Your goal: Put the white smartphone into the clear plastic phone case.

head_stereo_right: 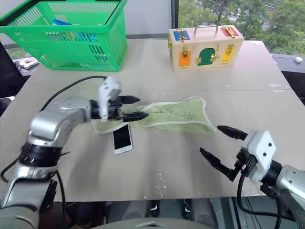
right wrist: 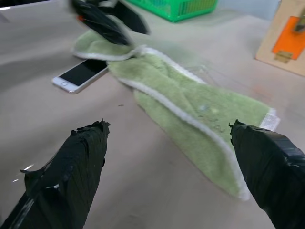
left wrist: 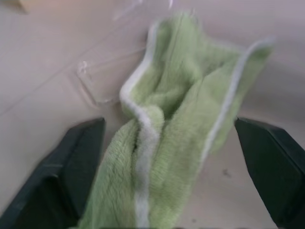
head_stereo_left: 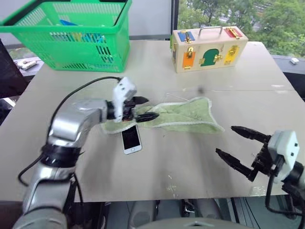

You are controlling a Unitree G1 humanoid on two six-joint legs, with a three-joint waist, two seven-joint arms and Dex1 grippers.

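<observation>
The white smartphone (head_stereo_left: 131, 139) lies flat on the table, screen up, just in front of the left end of a pale green towel (head_stereo_left: 186, 116). The clear plastic phone case (left wrist: 102, 78) lies on the table behind the towel, partly tucked under its edge, showing as a faint glossy outline. My left gripper (head_stereo_left: 147, 108) hovers open over the towel's left end, just behind the phone, with the cloth lying between its spread fingers. My right gripper (head_stereo_left: 226, 140) hangs open near the table's front right, apart from the towel and holding nothing.
A green plastic basket (head_stereo_left: 71, 43) with items inside stands at the back left. A wooden latch box (head_stereo_left: 207, 47) with coloured doors sits at the back centre-right. The beige table (head_stereo_left: 190, 162) has its front edge just below my right gripper.
</observation>
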